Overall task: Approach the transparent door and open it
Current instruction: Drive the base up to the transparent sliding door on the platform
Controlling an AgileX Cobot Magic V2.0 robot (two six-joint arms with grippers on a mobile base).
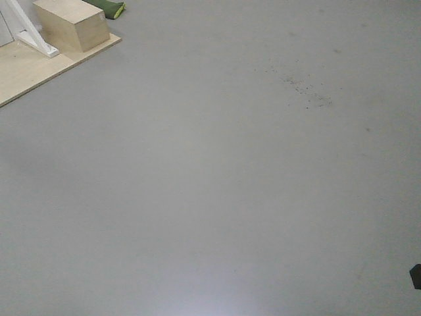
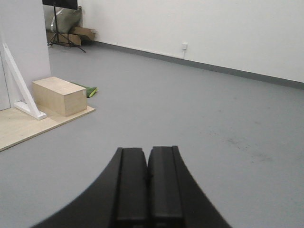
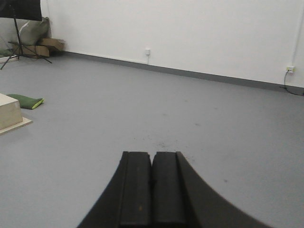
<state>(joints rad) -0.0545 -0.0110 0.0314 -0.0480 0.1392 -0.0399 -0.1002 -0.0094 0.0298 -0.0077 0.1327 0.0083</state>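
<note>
The grey floor (image 1: 230, 197) filled nearly all of my front view. It ran open and level from the rig to a long white wall (image 2: 213, 28) with a grey skirting strip (image 2: 213, 68) at its foot. I took the pale wooden box (image 1: 72, 23) as my landmark. It sat on a low plywood platform (image 1: 26, 72) that spread out to the left of the box and toward me. Left of the box stood a white upright panel (image 2: 23, 42), with a slanted white brace (image 1: 29, 33) propped against it and footed on the platform just beside the box. I could not make out the transparent door in any view, nor tell whether that panel's edge belonged to it.

Just beyond the box a green cushion (image 1: 108, 8) lay on the floor. Far behind the box, in the corner, a black tripod (image 2: 59, 28) stood near some cardboard boxes (image 2: 80, 34). Well to the right of the box, a patch of dark specks (image 1: 299, 85) marked the floor and a socket (image 2: 184, 46) sat low on the wall.

Both tools were empty. The left tool (image 2: 147, 154) had its pads pressed flat together, and the right tool (image 3: 152, 157) was the same.
</note>
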